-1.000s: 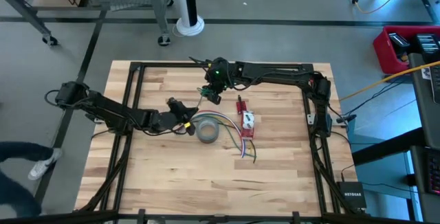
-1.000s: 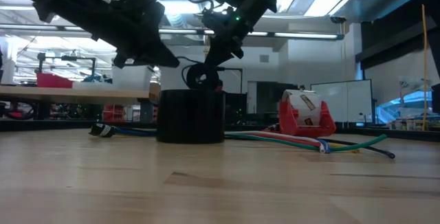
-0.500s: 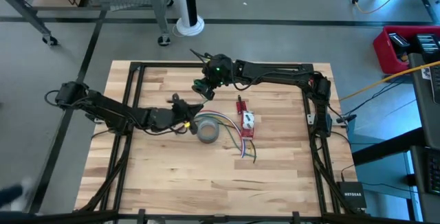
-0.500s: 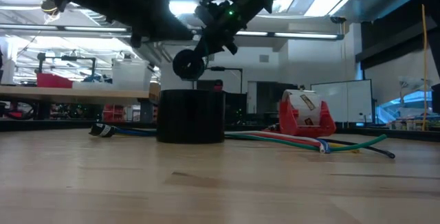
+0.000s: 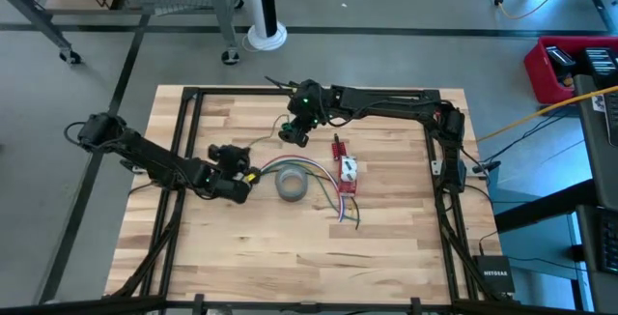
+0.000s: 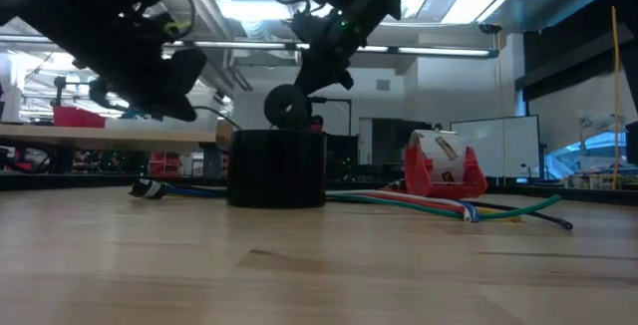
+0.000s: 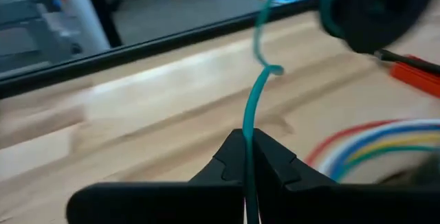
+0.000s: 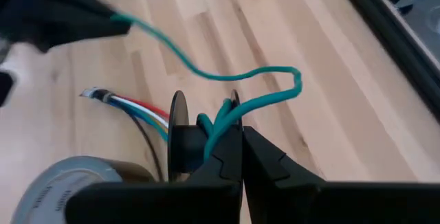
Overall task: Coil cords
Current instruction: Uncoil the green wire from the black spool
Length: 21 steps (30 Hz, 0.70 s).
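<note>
Mid-wind, by the look of it. Green cord (image 8: 227, 80) strung in the air between both arms, above the table (image 5: 241, 257) just behind the grey tape roll (image 5: 292, 185). Right gripper (image 8: 237, 141) clamped on the coiled end, wrapped round a small dark spool (image 8: 180, 138). Left gripper (image 7: 247, 148) pinched shut on the free end, off to the roll's left. Next move probably needs another wrap while feeding slack, without letting the loops slip.
</note>
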{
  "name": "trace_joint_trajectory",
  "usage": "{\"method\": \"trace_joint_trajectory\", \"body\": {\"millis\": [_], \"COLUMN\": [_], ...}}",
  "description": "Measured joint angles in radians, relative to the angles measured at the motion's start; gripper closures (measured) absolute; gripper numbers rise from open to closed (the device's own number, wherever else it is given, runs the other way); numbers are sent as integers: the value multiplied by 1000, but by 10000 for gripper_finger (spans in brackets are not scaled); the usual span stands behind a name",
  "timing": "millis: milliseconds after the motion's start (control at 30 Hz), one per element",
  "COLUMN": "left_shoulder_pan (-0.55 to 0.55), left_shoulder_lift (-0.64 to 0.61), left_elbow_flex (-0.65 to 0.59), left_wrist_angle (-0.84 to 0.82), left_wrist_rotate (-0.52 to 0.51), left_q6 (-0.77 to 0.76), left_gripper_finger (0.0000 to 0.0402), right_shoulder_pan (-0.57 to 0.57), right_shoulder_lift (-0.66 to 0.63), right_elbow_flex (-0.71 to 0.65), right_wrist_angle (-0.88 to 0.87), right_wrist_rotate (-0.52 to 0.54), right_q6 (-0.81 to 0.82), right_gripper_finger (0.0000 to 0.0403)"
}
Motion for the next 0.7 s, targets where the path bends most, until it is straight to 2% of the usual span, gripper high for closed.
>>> {"method": "trace_joint_trajectory", "body": {"millis": [233,333,400,533,700], "left_shoulder_pan": [33,43,39,6,-51], "left_shoulder_lift": [-117,-196,-247,-315,-326], "left_elbow_flex": [0,0,1,5,6], "left_wrist_angle": [-140,-123,-73,168,614], "left_wrist_rotate": [-162,-223,-231,-198,-88], "left_q6": [-68,-40,32,298,724], "left_gripper_finger": [401,401,401,401,401], "right_shoulder_pan": [0,-1,-1,-12,-35], "right_shoulder_lift": [0,0,0,0,0], "right_elbow_flex": [0,0,0,0,0], "right_wrist_angle": [2,3,11,66,168], "right_wrist_rotate": [-13,-9,25,83,93], "right_q6": [5,5,5,4,6], "right_gripper_finger": [402,402,402,402,402]}}
